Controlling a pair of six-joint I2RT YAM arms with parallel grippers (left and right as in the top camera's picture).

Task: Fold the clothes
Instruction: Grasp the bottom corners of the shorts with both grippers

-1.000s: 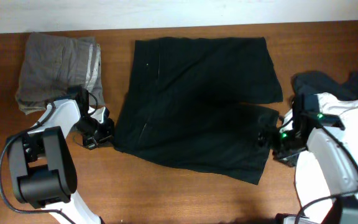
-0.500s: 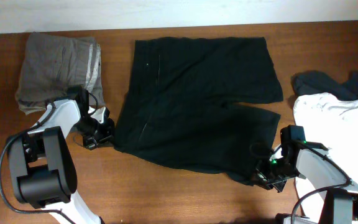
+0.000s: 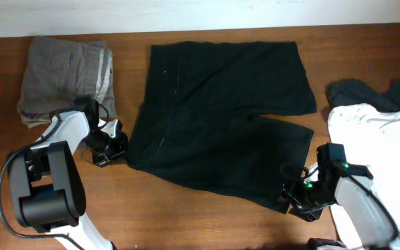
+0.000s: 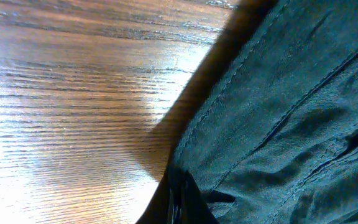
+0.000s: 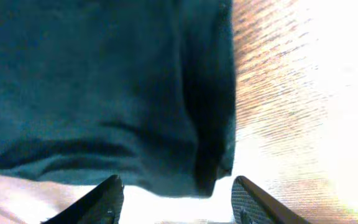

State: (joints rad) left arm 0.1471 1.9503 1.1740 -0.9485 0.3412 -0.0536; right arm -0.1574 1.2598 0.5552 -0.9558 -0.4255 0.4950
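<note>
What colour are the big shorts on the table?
The shorts are plain black, best seen in the overhead view.

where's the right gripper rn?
Overhead, bottom right: the right gripper sits at the lower right corner of the black shorts, just left of the white garment, fingers open.

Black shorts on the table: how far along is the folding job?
Done: a grey-khaki garment sits folded, top left. In hand: the black shorts lie flat, unfolded; left gripper at their left corner, right gripper open at the lower-right hem. Left: white garment and dark garment, unfolded.
</note>
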